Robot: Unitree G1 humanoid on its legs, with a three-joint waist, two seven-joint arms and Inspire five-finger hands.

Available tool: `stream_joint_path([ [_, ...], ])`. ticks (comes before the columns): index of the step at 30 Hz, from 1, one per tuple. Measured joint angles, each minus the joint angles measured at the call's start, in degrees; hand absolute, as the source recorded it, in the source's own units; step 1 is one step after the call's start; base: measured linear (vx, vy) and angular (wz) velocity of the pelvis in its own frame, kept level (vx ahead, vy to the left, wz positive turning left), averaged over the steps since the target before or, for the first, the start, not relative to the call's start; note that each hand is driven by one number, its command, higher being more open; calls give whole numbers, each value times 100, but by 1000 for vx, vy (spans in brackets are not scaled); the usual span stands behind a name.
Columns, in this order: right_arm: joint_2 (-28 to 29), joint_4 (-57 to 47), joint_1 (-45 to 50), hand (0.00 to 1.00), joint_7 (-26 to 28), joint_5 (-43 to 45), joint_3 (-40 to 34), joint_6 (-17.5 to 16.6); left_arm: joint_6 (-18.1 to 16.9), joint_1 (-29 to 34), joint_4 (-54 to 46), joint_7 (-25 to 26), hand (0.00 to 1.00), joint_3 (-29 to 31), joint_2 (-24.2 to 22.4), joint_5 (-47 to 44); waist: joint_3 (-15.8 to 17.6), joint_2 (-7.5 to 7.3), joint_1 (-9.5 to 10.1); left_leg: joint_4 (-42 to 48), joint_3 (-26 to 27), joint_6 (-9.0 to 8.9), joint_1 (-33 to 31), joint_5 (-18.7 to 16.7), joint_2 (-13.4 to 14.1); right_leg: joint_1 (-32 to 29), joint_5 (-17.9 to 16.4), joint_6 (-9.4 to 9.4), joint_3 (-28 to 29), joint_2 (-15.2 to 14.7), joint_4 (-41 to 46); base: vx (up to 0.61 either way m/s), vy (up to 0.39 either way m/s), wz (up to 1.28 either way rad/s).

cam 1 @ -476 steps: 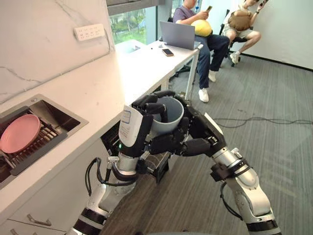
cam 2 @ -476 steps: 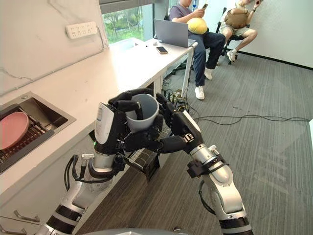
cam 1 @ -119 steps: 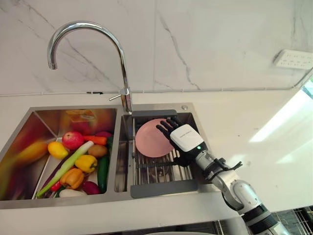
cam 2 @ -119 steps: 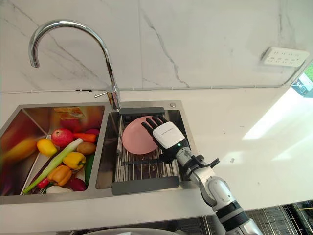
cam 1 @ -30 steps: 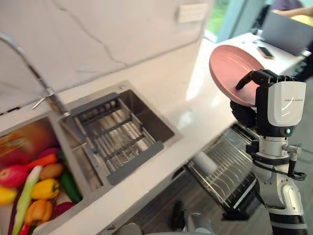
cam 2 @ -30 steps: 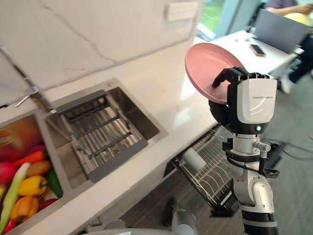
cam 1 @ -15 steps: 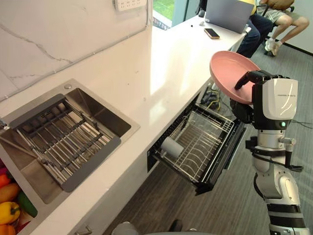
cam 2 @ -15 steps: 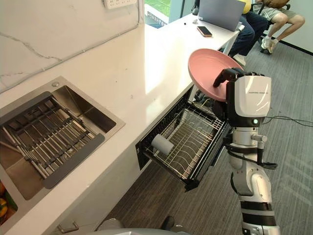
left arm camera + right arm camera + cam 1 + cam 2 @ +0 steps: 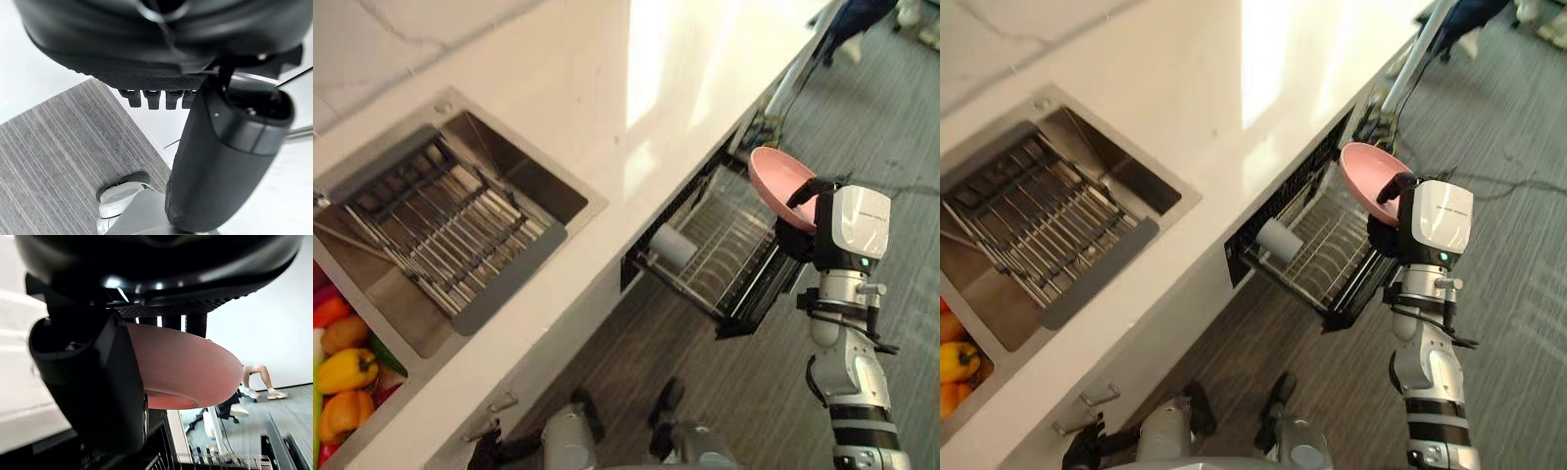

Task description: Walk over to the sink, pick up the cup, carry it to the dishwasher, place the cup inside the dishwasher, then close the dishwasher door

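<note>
pink plate [image 9: 773, 180] in right robot hand [image 9: 849, 223]

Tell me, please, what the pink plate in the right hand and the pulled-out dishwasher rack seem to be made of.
The pink plate looks like plastic or melamine: even matte colour, soft sheen, no glaze glare. The dishwasher rack looks like metal wire, bare or plated steel: thin silvery rods in a grid.

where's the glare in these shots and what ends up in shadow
Left eye view: a bright glare patch whitens the countertop beside the sink, whose inner wall sits in shadow. Right wrist view: the right hand reads as a dark silhouette against the bright wall, while the pink plate pinched between its thumb and fingers is evenly lit.
</note>
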Motion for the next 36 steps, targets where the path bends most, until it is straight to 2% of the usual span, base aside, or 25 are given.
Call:
stream_joint_path([
  [3,2,173,-291,0,-197,200,21,242,-156,-287,-104,108,100,-145,4,-34,294,33,82,159,-185,81,-376,9,-29,-237,95,-18,-61,-23,1,-30,118,19],
  [10,-5,313,-796,0,-596,859,83,531,-291,-604,-230,267,100,-384,6,-39,651,31,171,159,-563,136,-747,39,-216,-522,192,33,-27,-119,1,12,126,10],
  [14,-30,1020,-1088,0,-630,1091,235,726,-294,-856,-263,252,100,-416,12,-79,791,33,245,107,-614,229,-932,95,-318,-686,240,62,-50,-199,0,-7,102,10],
  [18,-119,1716,-1392,0,-631,1601,261,834,-289,-938,-439,241,100,-576,23,-146,847,37,275,99,-687,298,-1132,139,-412,-843,284,94,-78,-270,-1,8,139,13],
  [21,-416,2209,-1697,0,-631,2042,261,839,-260,-1088,-459,188,100,-617,25,-155,914,60,317,67,-761,350,-1207,174,-480,-892,308,119,-78,-320,-4,9,115,11],
  [29,-757,2877,-2200,0,-733,2545,298,843,-185,-1206,-481,67,100,-628,30,-215,949,109,342,85,-769,369,-1296,188,-496,-968,338,118,-69,-341,-28,9,102,2],
  [30,-768,2962,-2230,100,-752,2665,298,850,-161,-1219,-480,50,100,-630,31,-230,953,116,343,94,-772,369,-1305,188,-494,-974,340,117,-69,-340,-28,20,94,-1],
  [36,-773,3119,-2284,100,-760,2900,297,889,-39,-1277,-487,2,100,-629,67,-312,956,123,347,132,-782,369,-1336,188,-463,-997,355,99,-54,-316,-22,17,83,-2],
])
